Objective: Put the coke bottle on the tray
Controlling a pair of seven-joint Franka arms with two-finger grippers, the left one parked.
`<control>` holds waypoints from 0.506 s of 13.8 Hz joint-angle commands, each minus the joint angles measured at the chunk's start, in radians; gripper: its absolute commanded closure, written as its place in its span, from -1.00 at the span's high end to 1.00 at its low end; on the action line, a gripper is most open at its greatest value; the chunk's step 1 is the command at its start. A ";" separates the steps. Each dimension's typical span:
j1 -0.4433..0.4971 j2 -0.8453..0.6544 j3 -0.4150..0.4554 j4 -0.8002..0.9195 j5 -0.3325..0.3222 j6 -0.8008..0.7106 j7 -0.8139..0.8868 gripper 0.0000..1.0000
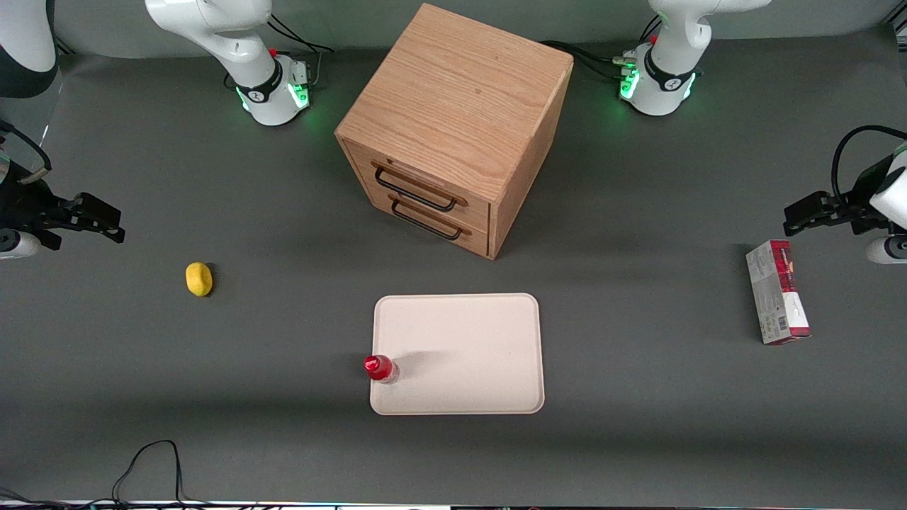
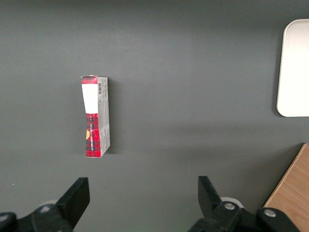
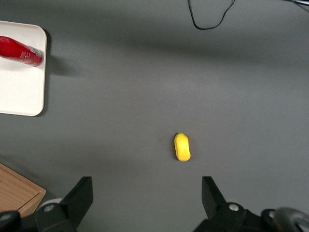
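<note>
Red coke bottle [image 1: 380, 368], one only, stands upright on the cream tray [image 1: 468, 340], right at the rim on the tray's edge toward the working arm's end. One tray, just in front of the two-drawer wooden cabinet [image 1: 453, 127]. Right gripper [image 1: 106, 221] hangs well apart from the bottle at the working arm's end of the table, jaws spread wide, holding nothing. One yellow lemon-like lump [image 1: 199, 278] lies near it on the grey mat. One red-and-grey carton [image 1: 777, 292] lies toward the parked arm's end.
</note>
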 commanded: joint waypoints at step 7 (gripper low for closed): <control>0.012 -0.018 -0.018 -0.012 0.011 -0.011 0.023 1.00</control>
